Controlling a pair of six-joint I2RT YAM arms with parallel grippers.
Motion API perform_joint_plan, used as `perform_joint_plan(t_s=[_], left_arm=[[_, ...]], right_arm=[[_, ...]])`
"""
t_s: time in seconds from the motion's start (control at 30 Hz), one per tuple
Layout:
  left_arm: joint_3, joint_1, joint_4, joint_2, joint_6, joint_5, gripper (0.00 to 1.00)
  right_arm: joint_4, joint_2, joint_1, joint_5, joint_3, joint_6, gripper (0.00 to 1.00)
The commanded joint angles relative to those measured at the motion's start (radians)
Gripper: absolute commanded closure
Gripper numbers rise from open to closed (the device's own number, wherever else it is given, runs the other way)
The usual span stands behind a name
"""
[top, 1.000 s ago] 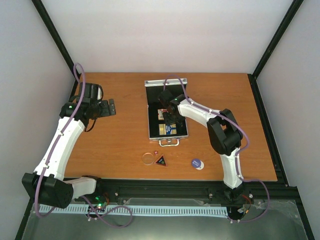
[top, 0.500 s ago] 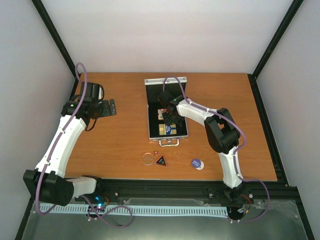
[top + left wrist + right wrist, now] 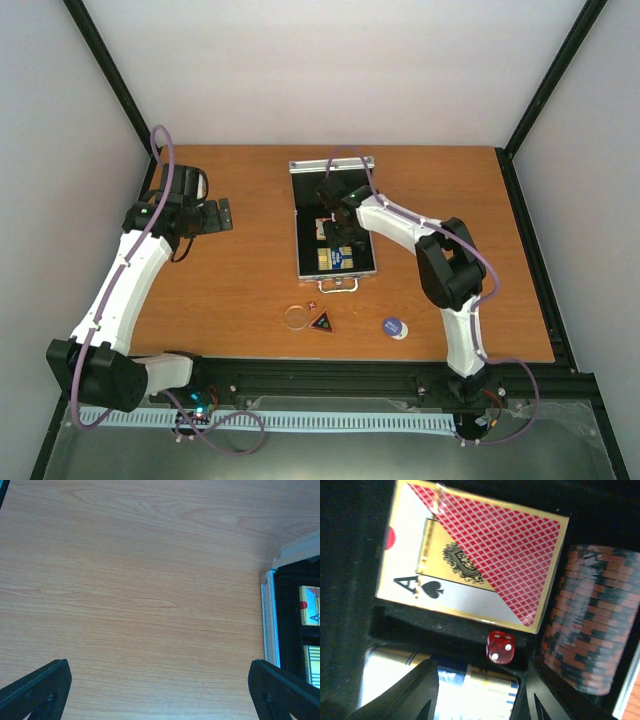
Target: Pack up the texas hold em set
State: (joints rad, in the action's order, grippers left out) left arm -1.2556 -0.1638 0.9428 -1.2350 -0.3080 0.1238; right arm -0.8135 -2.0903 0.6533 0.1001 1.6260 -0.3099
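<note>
The silver case [image 3: 304, 272] lies open at the table's middle, black lining up. My right gripper [image 3: 336, 230] hangs inside it, open and empty [image 3: 480, 702]. In the right wrist view a red die [image 3: 500, 647] rests on the black divider just beyond my fingertips, between the pink deck [image 3: 470, 565] and the blue-yellow deck [image 3: 460, 690]. The brown chip stack [image 3: 590, 630] lies to the right. Another red die [image 3: 313, 305], a clear disc [image 3: 296, 317], the black triangle [image 3: 321, 321] and a blue disc [image 3: 395, 327] lie on the table in front of the case. My left gripper [image 3: 224, 215] is open and empty [image 3: 160, 695], left of the case.
The left wrist view shows bare wood and the case's silver rim [image 3: 270, 625] at the right edge. A black frame rail [image 3: 400, 375] runs along the table's near edge. Black corner posts stand at the back left and back right.
My right gripper has opened wider but stayed in about the same place inside the case. The left arm has barely moved.
</note>
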Motion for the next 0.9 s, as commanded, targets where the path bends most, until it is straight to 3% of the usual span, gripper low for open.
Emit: perform_joint_plan(t_s=[0.0,0.2,0.37,0.6,0.87], left_arm=[[-0.037,-0.002,0.000,0.002,0.023,-0.002,0.00],[-0.033,-0.003,-0.004,0.005,0.023,-0.014,0.00],[-0.031,-0.003,-0.005,0.014,0.023,-0.024,0.00],[-0.028,-0.002,-0.007,0.024,0.018,-0.044,0.00],[-0.018,-0.002,-0.014,0.028,0.017,-0.053,0.00]], right_arm=[[-0.052,0.100,0.021,-0.026,0.036,0.015,0.50],[-0.160,0.141,0.181,-0.015,0.019,0.000,0.50],[-0.164,0.166,0.306,-0.082,-0.088,-0.085,0.50],[-0.137,0.202,0.344,-0.116,-0.199,-0.158,0.50],[-0.127,0.180,0.363,-0.146,-0.184,-0.150,0.51]])
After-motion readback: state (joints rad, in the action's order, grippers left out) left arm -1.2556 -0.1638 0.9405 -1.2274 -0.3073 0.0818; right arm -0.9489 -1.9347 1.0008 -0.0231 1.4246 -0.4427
